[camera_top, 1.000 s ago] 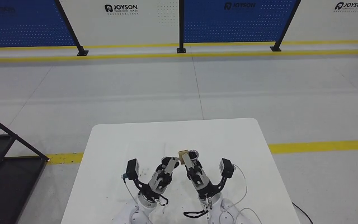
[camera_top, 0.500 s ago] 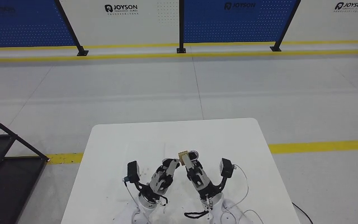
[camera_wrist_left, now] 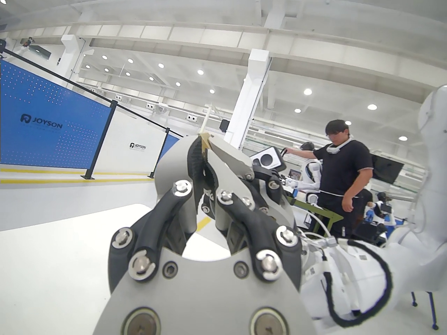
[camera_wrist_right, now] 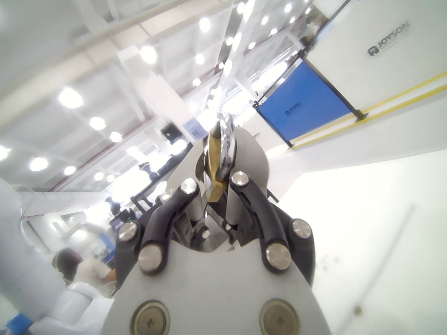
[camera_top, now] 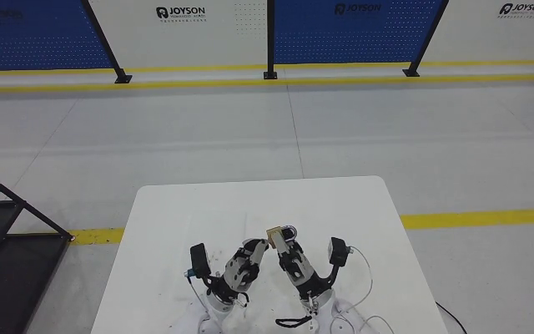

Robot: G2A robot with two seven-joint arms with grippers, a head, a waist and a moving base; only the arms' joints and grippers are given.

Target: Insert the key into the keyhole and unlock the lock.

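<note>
Two things held above your table [camera_top: 167,217] | right gripper [camera_wrist_right: 217,151] clamps the lock [camera_wrist_right: 223,160] | left gripper [camera_wrist_left: 204,146] pinches the key [camera_wrist_left: 203,139] just beside it.

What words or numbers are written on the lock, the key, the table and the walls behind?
lock: no print that can be read.
key: just a sliver shows; nothing readable.
table: no words or numbers.
barrier panels: a logo with a name beside it; the small line beneath is too small to read.
</note>
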